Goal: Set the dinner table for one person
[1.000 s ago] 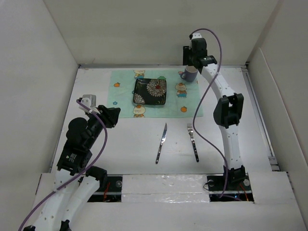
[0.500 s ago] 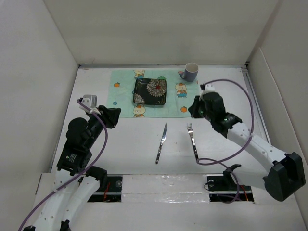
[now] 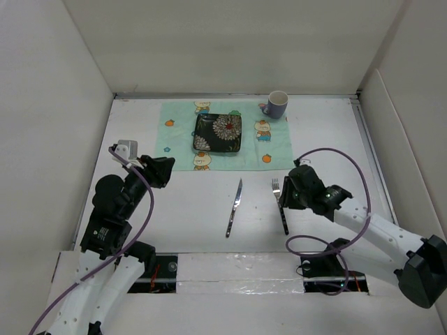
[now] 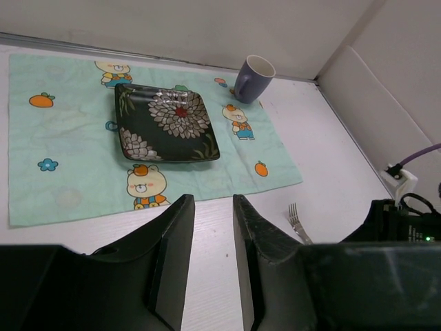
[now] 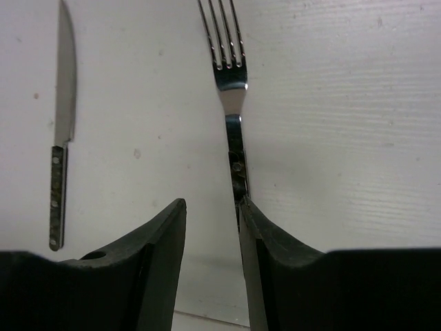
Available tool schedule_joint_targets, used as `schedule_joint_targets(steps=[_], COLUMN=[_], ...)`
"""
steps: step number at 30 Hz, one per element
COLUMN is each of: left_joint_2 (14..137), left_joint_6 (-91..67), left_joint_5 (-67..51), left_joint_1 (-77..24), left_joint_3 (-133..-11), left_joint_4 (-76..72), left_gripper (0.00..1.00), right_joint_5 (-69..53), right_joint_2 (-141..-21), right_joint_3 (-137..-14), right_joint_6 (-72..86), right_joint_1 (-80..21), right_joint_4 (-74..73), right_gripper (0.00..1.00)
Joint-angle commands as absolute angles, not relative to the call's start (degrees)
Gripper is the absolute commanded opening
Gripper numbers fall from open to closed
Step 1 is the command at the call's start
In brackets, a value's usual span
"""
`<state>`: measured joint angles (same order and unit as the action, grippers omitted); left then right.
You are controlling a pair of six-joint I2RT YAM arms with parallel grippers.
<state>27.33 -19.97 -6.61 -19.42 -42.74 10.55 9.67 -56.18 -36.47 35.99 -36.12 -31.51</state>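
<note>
Right gripper (image 5: 211,207): low over the dinner table (image 3: 174,202), jaws parted a narrow way, nothing held. Fork (image 5: 232,103) lies flat just ahead, tines toward the far edge. Its handle meets the inner edge of one finger (image 5: 256,241) and is not squarely in the gap. Knife (image 5: 60,131) lies roughly parallel on the left-edge side, apart from the fork. Both sit nearer the near edge than the far one, around mid-width.

Left gripper (image 4: 212,207): raised toward the left edge, narrow gap, empty.

Beyond: green mat (image 3: 178,136) along the far edge, dark floral plate (image 3: 218,132) on it, purple mug (image 3: 277,105) at the mat's far right corner.

Judged step: fork pickup, not yet made. The next move calls for a small sideways shift to centre the handle, then closing on it, probably to carry it beside the plate.
</note>
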Motion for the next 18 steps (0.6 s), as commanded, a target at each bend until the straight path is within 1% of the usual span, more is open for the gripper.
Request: schedule_joint_targets(steps=[1, 9, 16, 17, 18], left_joint_2=[26.46, 25.05, 24.35, 24.52, 24.52], left_joint_6=[-19.42, -19.42, -19.34, -19.25, -19.25], left_joint_5=[-7.56, -7.38, -7.21, -7.12, -7.12], left_joint_1=[-19.25, -19.25, -19.78, -20.30, -20.30], left_joint_3=[-42.80, -43.07, -43.07, -43.24, -43.24], left_joint_4=[8.17, 8.17, 8.44, 8.44, 8.44], left_gripper=[0.26, 0.27, 0.27, 0.27, 0.27], right_joint_5=[10.29, 10.81, 9.76, 9.32, 9.32], right_joint_2=[-59.40, -71.26, -77.24, -78.30, -78.31], right_joint_3=[-36.12, -39.98, -40.87, -41.39, -41.40], right_joint_6=[37.71, 36.39, 35.86, 35.69, 35.68], right_joint_1=[-36.83, -36.83, -36.83, -36.83, -36.83], right_joint_4=[-33.58, -32.87, -29.62, -29.71, -29.71], right_gripper=[0.42, 0.42, 0.42, 0.39, 0.39])
